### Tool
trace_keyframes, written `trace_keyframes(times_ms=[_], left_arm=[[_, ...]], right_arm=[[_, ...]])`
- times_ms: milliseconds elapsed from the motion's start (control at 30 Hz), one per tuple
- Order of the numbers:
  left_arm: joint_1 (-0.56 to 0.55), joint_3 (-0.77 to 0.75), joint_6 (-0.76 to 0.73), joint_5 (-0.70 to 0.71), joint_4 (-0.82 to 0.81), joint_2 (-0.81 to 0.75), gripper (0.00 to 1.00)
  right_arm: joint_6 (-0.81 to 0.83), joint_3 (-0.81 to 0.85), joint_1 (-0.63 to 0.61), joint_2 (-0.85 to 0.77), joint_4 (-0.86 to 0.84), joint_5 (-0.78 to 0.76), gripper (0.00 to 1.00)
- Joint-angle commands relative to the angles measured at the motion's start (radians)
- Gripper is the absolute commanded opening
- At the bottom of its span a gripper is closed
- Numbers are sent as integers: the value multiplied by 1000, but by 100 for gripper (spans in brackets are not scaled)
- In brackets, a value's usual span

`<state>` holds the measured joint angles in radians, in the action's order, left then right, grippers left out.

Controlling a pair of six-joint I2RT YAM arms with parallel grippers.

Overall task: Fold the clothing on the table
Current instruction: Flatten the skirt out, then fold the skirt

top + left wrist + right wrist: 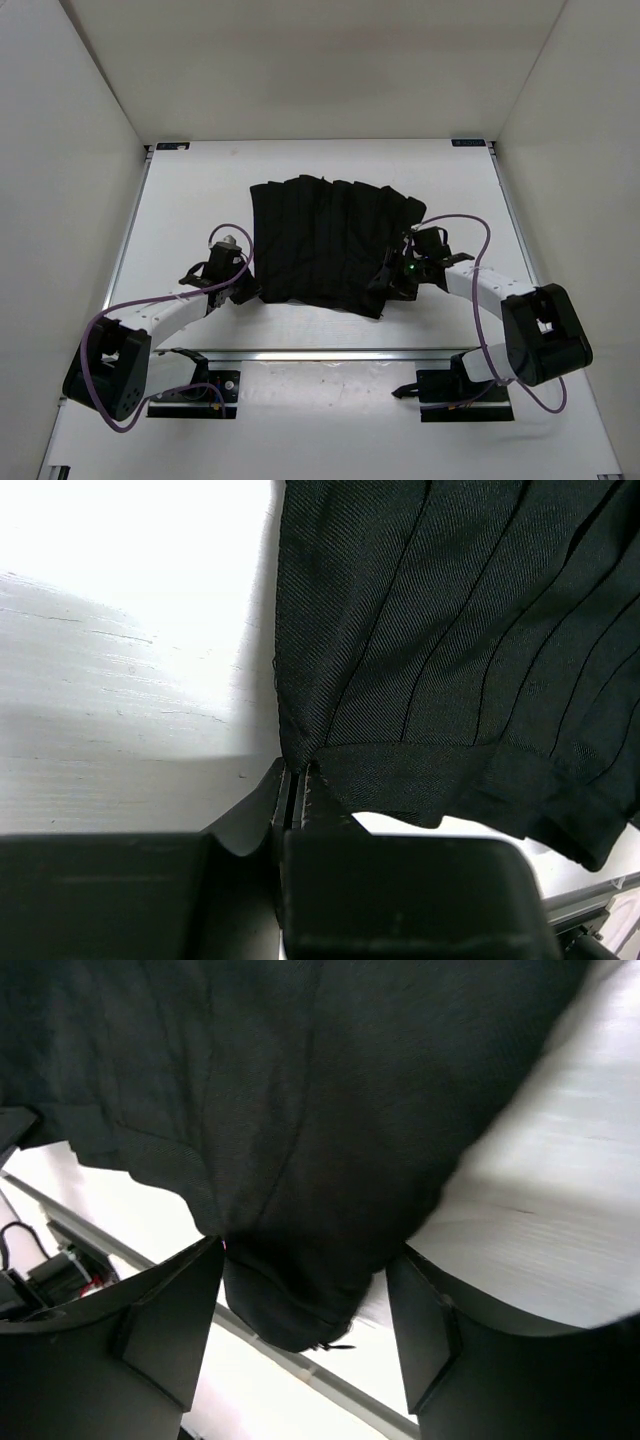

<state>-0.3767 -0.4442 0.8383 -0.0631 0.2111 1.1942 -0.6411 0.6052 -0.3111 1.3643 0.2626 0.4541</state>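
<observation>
Left gripper (pixel 298 775): jaws together, pinched on the near-left hem corner of the clothing (pixel 330 245). Only a thin edge of cloth enters between the fingers. How deep the bite goes is hidden by the gripper's own black body, which fills the bottom of the wrist view.

Right gripper (pixel 305 1255): jaws well apart, with the garment's near-right corner bunched and hanging between them. The cloth reaches both fingers (pixel 170 1330), but nothing is clamped.

The garment lies spread about the middle of the table (pixel 190 200), pleats running near to far, its near edge spanning from one gripper to the other.

A purple cable (pixel 110 320) loops off the left arm and another (pixel 480 225) arches over the right. A metal rail (pixel 330 354) crosses the table between the garment and the arm bases. White walls (pixel 70 150) close in the sides and back.

From overhead, black grippers merge with black cloth, so the contact points are hard to make out. The table in the right wrist view is blurred.
</observation>
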Motion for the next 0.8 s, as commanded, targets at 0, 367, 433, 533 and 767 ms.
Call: trace_keyframes(times_ms=[0,367,433,533,767], left_arm=[[-8,1,-13,-7,5,-13,0],[-24,5,-15,-4,5,19,0],[-30,5,-15,-12,1,28,0],[-25,4,-22,-7,4,30,0],[25,-49,-94,-30,53,19,0]], right_arm=[[-67,-28,-42,-21,-54,6,59],[-140,-174,-65,-119,-43,24,49],[-141,-177,-68,-111,-55,24,38],[-126,-173,-46,-90,-80,21,21],[-8,-19,43,-21,-13,-3,0]])
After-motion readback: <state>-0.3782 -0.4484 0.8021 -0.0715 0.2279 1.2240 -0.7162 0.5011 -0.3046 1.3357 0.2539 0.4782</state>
